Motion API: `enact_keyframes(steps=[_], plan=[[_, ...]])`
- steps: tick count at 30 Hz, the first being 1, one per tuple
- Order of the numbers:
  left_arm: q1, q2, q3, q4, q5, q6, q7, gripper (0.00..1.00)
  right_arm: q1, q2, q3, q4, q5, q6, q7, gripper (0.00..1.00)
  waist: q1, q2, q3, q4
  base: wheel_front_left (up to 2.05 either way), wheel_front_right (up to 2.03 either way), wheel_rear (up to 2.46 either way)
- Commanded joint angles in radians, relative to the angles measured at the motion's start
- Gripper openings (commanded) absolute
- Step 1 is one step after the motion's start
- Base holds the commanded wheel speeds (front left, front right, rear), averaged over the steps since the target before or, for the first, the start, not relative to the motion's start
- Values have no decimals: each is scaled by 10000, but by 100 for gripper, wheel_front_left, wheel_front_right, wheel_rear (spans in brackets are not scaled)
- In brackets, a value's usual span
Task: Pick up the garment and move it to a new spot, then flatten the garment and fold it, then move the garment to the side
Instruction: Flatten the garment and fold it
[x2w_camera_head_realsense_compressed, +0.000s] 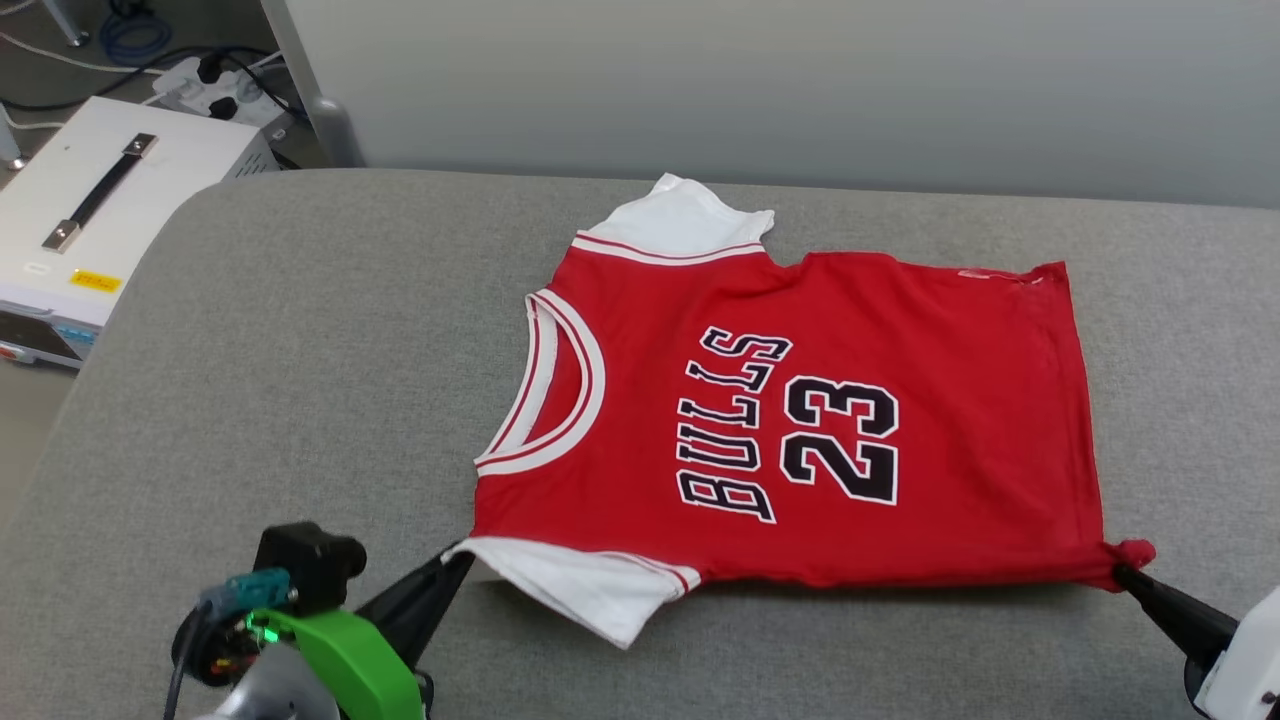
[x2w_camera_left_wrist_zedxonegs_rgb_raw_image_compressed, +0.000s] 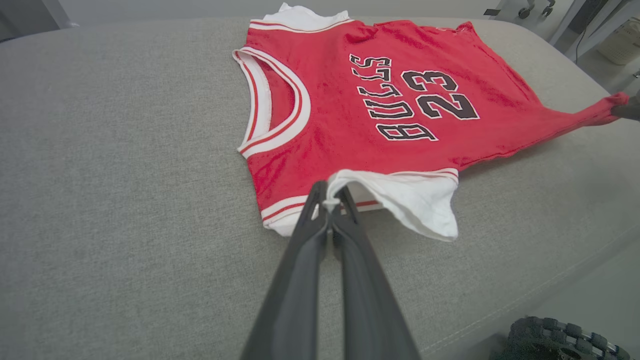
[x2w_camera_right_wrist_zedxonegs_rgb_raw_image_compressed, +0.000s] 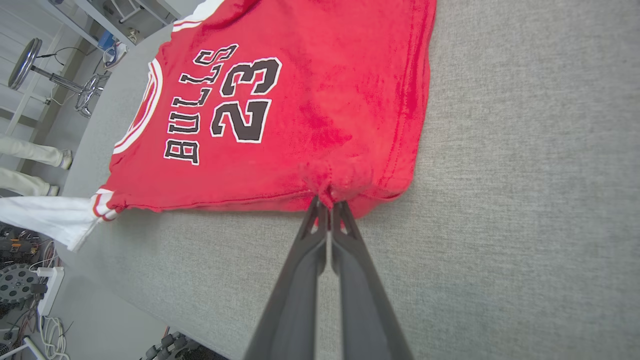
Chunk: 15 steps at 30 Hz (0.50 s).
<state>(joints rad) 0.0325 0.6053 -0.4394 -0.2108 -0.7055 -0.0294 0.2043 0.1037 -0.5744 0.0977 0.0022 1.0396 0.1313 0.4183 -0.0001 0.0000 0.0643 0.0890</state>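
Observation:
The garment (x2w_camera_head_realsense_compressed: 800, 420), a red jersey with white sleeves and black "BULLS 23" print, lies spread face up on the grey padded table (x2w_camera_head_realsense_compressed: 300, 350), neck to the left. My left gripper (x2w_camera_head_realsense_compressed: 458, 556) is shut on the near white sleeve's edge, seen pinched at the fingertips in the left wrist view (x2w_camera_left_wrist_zedxonegs_rgb_raw_image_compressed: 330, 199). My right gripper (x2w_camera_head_realsense_compressed: 1122, 572) is shut on the near hem corner, bunched red cloth at its tips (x2w_camera_right_wrist_zedxonegs_rgb_raw_image_compressed: 327, 200). The near edge is pulled taut between both grippers and lifted slightly off the table.
A white box with a black handle (x2w_camera_head_realsense_compressed: 90, 210) stands off the table's left end, cables and a power strip (x2w_camera_head_realsense_compressed: 225, 85) behind it. A grey wall panel runs behind the table. A person's legs (x2w_camera_right_wrist_zedxonegs_rgb_raw_image_compressed: 30, 165) stand beyond the table's end.

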Motion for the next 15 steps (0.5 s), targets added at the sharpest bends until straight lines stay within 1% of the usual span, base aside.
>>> enact_keyframes(steps=[1,7,11,15], plan=[[-475,-47,80,-14,27,-20,-24,0,-287,112,-160,-163,-191,-6,205,0,1,0,388,-42,0,0,0],[-2138,-245,151,500,237,-253,78,0,-1295,707,-776,-338,-765,-6,1099,0,1,0,1210,-166,0,0,0],[-3347,-498,147,1248,395,-267,271,0,-2098,1062,-981,-203,-1224,-6,1599,0,1,0,1713,-275,0,0,0],[-4344,-676,-7,2148,540,-396,495,0,-2747,1345,-1157,114,-1675,-6,1890,0,1,0,2082,-364,0,0,0]])
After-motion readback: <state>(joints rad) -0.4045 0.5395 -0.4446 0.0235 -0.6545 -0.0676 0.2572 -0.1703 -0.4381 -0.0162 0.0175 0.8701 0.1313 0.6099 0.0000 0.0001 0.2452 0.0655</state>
